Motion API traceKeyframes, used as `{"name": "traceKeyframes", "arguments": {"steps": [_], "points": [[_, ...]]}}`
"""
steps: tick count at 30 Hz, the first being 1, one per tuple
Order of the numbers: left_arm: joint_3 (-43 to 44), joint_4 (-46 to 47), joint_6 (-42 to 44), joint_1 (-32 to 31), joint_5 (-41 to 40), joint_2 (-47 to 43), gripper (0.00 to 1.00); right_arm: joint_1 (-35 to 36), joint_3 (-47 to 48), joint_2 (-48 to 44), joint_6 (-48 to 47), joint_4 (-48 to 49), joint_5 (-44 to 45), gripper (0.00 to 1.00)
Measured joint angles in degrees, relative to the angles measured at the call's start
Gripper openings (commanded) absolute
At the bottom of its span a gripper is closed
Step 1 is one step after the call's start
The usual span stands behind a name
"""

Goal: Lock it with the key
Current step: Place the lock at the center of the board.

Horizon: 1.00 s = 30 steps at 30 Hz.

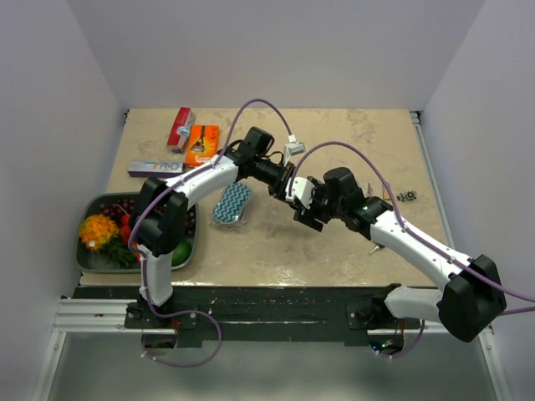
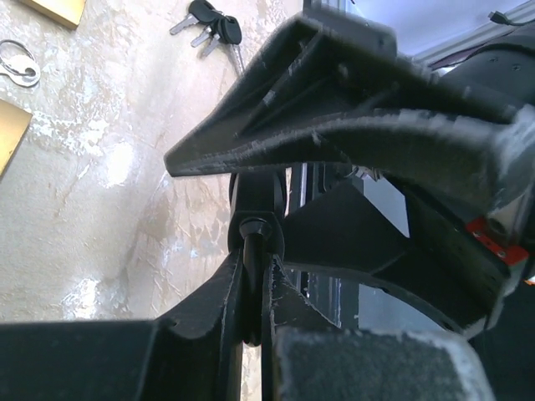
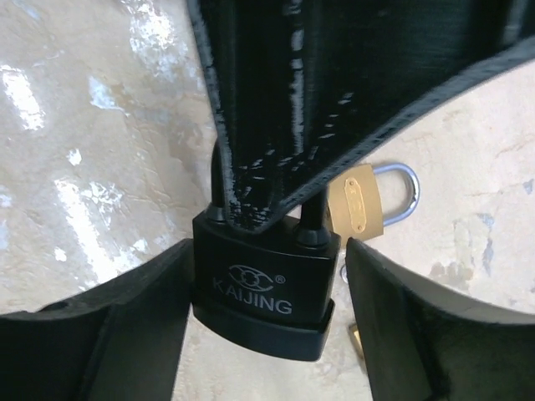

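Top view: the two arms meet mid-frame over the worktop (image 1: 359, 134), with the left tool (image 1: 280, 180) and right tool (image 1: 303, 209) nose to nose. Whatever sits between them is too buried to make out. The bunch of keys (image 1: 407, 195) lies well apart toward the right edge of the frame, and nothing is touching it.

Left wrist view: the left tool's fingers (image 2: 219, 317) are clenched on a thin black bar at lower centre, most likely the shackle. The right tool fills the upper right.

Right wrist view: this one's the clearest. The black padlock (image 3: 263, 288) hangs at lower centre, with the left tool pinching its shackle from above. Its body sits between the right tool's spread fingers (image 3: 125, 334), which flank it but aren't gripping. Whether the left-hand one already touches is hard to call. A brass padlock (image 3: 361, 199) lies on the worktop behind, right of centre.

Looks like a handover of the body. To do it well, the right tool should:
- close square on the side faces
- stay off the bottom face, where the keyhole probably is
- be firmly on before the left tool lets go

If it clamps on a tilt, the lock will likely twist out.
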Motion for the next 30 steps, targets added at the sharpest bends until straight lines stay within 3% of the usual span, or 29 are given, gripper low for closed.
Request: {"name": "traceKeyframes", "arguments": {"steps": [5, 6, 7, 9, 13, 16, 20, 23, 30], "points": [[0.24, 0.44, 0.15, 0.00, -0.07, 0.00, 0.00, 0.26, -0.66, -0.02, 0.90, 0.33, 0.42, 0.25], [0.24, 0.52, 0.09, 0.00, -0.15, 0.00, 0.04, 0.28, -0.66, -0.02, 0.90, 0.31, 0.55, 0.15], [0.24, 0.52, 0.09, 0.02, -0.13, 0.00, 0.18, 0.28, -0.66, -0.02, 1.18, 0.35, 0.52, 0.10], [0.24, 0.61, 0.04, 0.02, -0.33, 0.00, 0.34, 0.28, -0.66, -0.02, 2.29, 0.37, 0.50, 0.00], [-1.92, 3.58, -0.96, 0.42, -1.11, -1.51, 0.76, -0.13, -0.63, -0.02, 8.39, -1.05, 1.49, 0.00], [-9.22, 10.49, -4.85, 2.29, -2.43, -6.78, 0.99, -1.44, -0.63, -0.17, 13.70, -3.54, 2.05, 0.00], [-19.28, 22.21, -12.31, 8.83, -5.16, -15.61, 0.99, -3.69, -0.59, -2.01, 21.99, -8.24, 4.13, 0.00], [-20.65, 27.54, -15.15, 13.11, -8.15, -18.97, 0.99, -5.22, 0.42, -3.23, 28.87, -11.43, 4.96, 0.00], [-21.09, 31.52, -17.07, 12.76, -10.64, -20.37, 0.99, -9.11, 4.52, -0.85, 42.84, -15.61, 8.37, 0.00]]}}
